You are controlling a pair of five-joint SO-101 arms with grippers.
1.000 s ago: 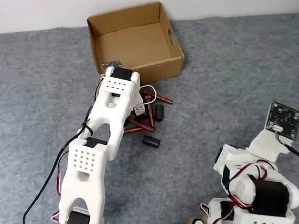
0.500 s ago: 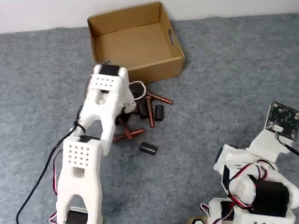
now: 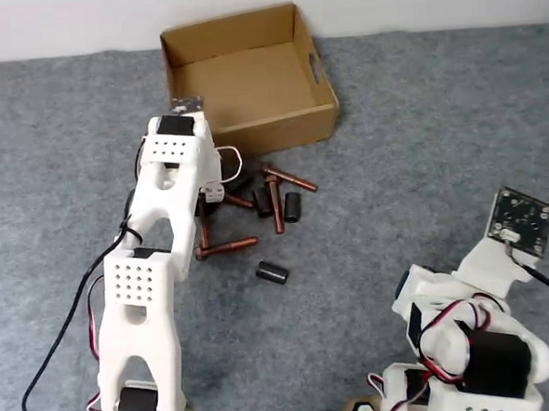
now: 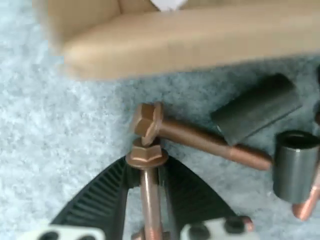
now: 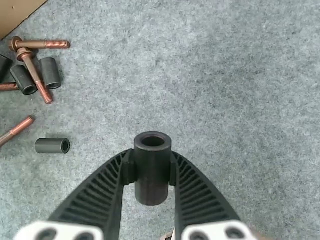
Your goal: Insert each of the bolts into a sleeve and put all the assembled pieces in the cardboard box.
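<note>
Since a second ago the left arm (image 3: 166, 189) has swung left along the near wall of the cardboard box (image 3: 248, 77). Part of the pile shifted with it: loose sleeve (image 3: 272, 273) now lies nearer, stray bolt (image 3: 227, 248) just left of it.

High view: other bolts and sleeves scattered on grey carpet (image 3: 419, 122) just near of the box. Right arm (image 3: 469, 343) folded at near right, well apart from the pile.

Left wrist view: left gripper (image 4: 146, 170) closed on gripped bolt (image 4: 148, 192), shaft between the jaws, hex head past the tips. That head sits against the head of a second bolt (image 4: 200, 142) lying flat by the box wall.

Right wrist view: right gripper (image 5: 151, 165) clamped on gripped sleeve (image 5: 151, 142), open bore toward the camera, over carpet; pile off to the far left.
</note>
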